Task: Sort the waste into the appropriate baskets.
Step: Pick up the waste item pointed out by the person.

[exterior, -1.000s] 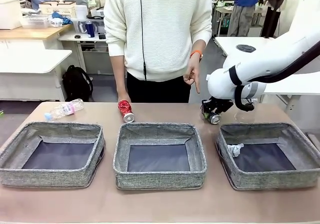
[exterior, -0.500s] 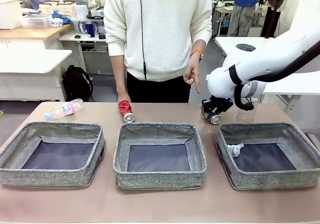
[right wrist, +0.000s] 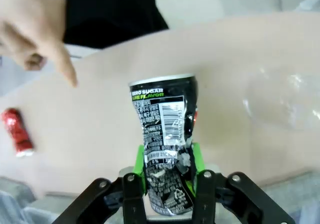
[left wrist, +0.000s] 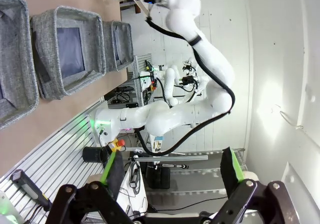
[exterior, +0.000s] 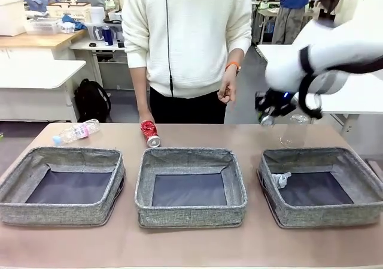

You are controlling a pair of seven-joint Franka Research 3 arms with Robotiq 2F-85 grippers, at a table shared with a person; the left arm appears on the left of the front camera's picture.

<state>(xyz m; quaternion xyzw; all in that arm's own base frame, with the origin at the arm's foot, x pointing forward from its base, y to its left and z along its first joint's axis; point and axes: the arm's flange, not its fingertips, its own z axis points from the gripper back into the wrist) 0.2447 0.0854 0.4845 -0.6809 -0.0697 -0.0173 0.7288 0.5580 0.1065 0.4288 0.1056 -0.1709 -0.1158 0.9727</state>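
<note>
My right gripper (exterior: 270, 110) hangs above the table's far right, shut on a crushed dark can (exterior: 267, 118). In the right wrist view the green pads (right wrist: 140, 165) clamp the lower part of this can (right wrist: 162, 112), and the right gripper (right wrist: 167, 166) points down at the table. A crushed red can (exterior: 149, 132) (right wrist: 16, 136) lies behind the middle basket (exterior: 190, 156). A blue-capped clear bottle (exterior: 76, 131) lies behind the left basket (exterior: 63, 157). A clear plastic cup stands behind the right basket (exterior: 323, 156), which holds a white paper wad (exterior: 280, 179). My left gripper (left wrist: 170, 169) is open and empty, off the table.
A person in a white sweater stands at the far edge, one hand (exterior: 226, 89) (right wrist: 35, 29) hanging with a finger pointing down near my right gripper. The three baskets (left wrist: 70, 49) sit in a row along the table. Bare tabletop runs in front of them.
My right arm has risen and moved right, carrying the dark can up off the table. The person's pointing hand has drawn back a little.
</note>
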